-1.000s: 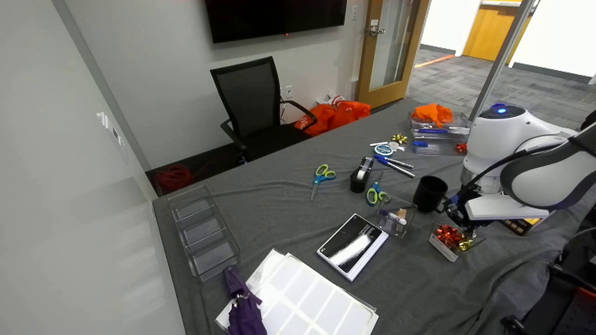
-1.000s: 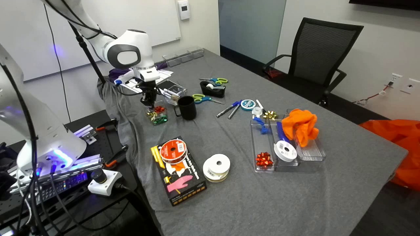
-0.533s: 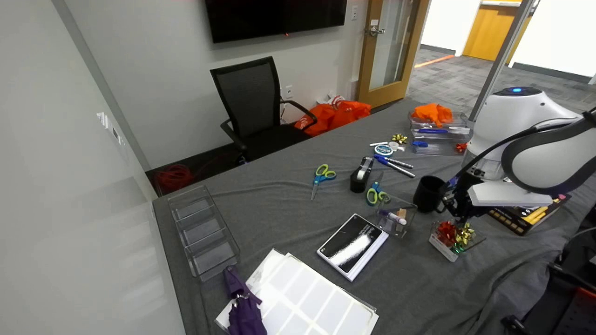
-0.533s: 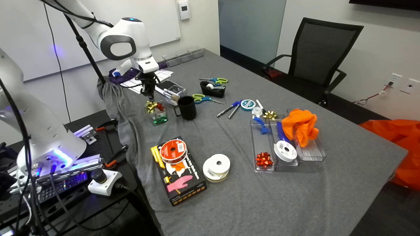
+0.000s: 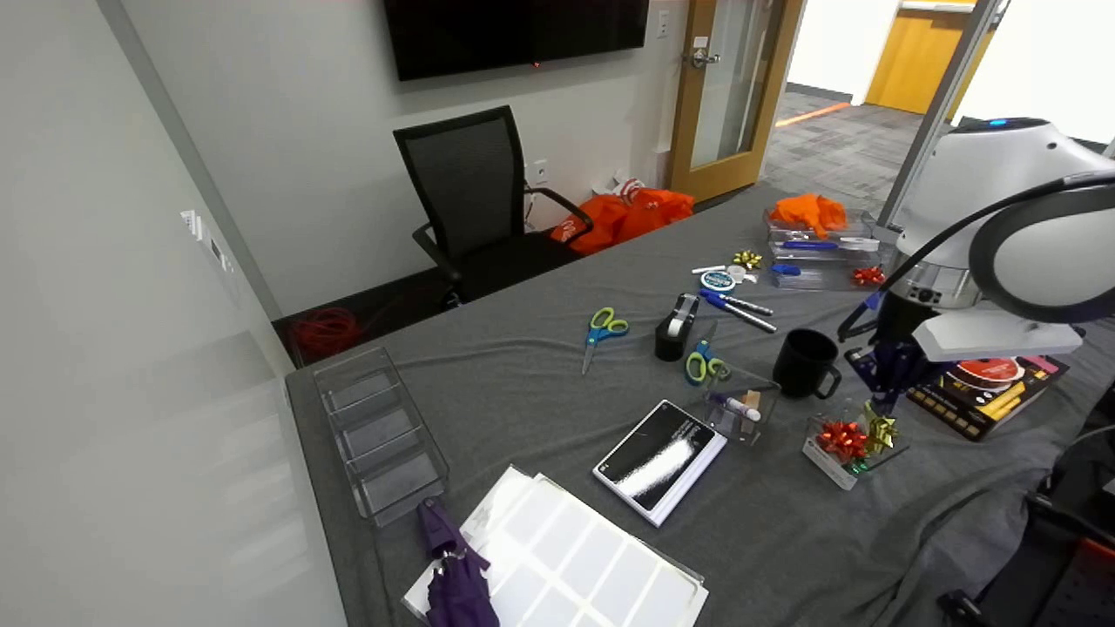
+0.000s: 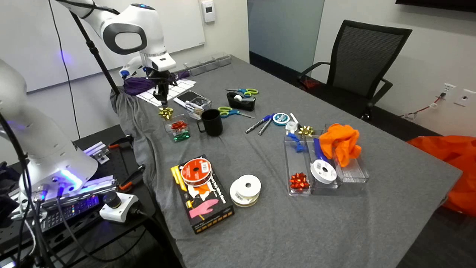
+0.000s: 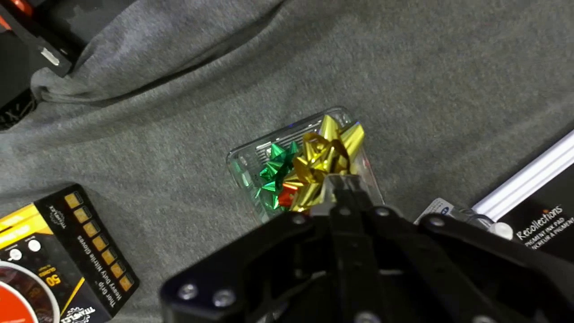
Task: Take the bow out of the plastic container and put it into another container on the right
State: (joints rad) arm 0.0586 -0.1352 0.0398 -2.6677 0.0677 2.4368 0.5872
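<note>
The gold bow point(image 6: 166, 113) hangs at my gripper's point(image 6: 163, 102) fingertips, just above one corner of the small clear plastic tub point(image 6: 169, 130). In the wrist view the fingers point(image 7: 344, 179) are close together against the gold bow point(image 7: 325, 157), and the exact grip is partly hidden. A red bow point(image 6: 179, 125) and a green bow point(image 6: 181, 136) lie in the tub. A larger dark rectangular box point(image 6: 220, 204), a glove box bearing a red ribbon spool point(image 6: 196, 171), lies near the tub. Clear trays point(image 6: 296, 163) stand farther right with another red bow point(image 6: 299, 181) in them.
A black mug point(image 6: 212, 123) stands close to the tub. White spools point(image 6: 245, 190) sit by the glove box. Markers point(image 6: 260, 124), a tape dispenser point(image 6: 241, 102) and scissors point(image 6: 232, 112) lie beyond the mug. The trays also hold an orange cloth point(image 6: 340, 144) and a white roll point(image 6: 323, 171).
My gripper has risen from the tub, and the gold bow has come up with it, shifting slightly toward the tub's corner. The red and green bows stay in the tub.
</note>
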